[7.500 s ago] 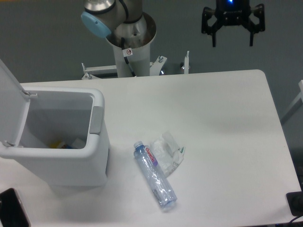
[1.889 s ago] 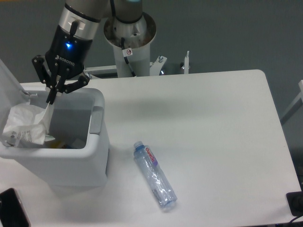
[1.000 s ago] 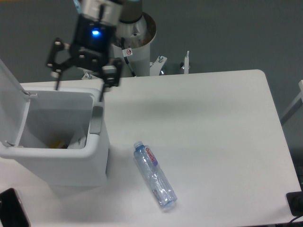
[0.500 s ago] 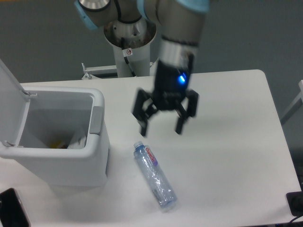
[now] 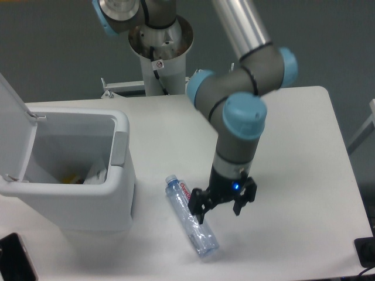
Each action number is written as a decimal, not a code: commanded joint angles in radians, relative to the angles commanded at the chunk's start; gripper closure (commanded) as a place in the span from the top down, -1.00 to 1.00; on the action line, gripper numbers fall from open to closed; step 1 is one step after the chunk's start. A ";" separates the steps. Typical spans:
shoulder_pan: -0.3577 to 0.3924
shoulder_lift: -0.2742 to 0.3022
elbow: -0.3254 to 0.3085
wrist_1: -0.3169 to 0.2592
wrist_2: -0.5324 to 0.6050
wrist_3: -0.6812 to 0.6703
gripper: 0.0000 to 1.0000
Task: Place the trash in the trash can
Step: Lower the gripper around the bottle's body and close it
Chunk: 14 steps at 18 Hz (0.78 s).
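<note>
The clear plastic water bottle [image 5: 192,218], blue cap and red label, lies on the white table [image 5: 281,140] near the front. My gripper [image 5: 220,212] hangs well above the table, just right of the bottle's middle, open, one finger well above the bottle and nothing held. The white trash can [image 5: 70,170] stands at the left with its lid [image 5: 12,117] up. A whitish crumpled wrapper [image 5: 96,174] shows inside it beside something yellow.
A black device [image 5: 16,257] lies at the table's front left corner, another dark object [image 5: 366,252] at the front right edge. The robot's base column [image 5: 161,52] stands behind the table's back edge.
The gripper carried the wrapper from the table to the trash can, let it drop inside, then swung right and down to hang above the table near the bottle.
</note>
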 joint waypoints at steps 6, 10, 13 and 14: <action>-0.011 -0.061 0.006 0.035 0.006 -0.009 1.00; -0.011 -0.077 0.009 0.037 0.026 -0.037 1.00; -0.011 -0.095 0.011 0.037 0.038 -0.074 1.00; -0.017 -0.103 0.011 0.037 0.055 -0.077 1.00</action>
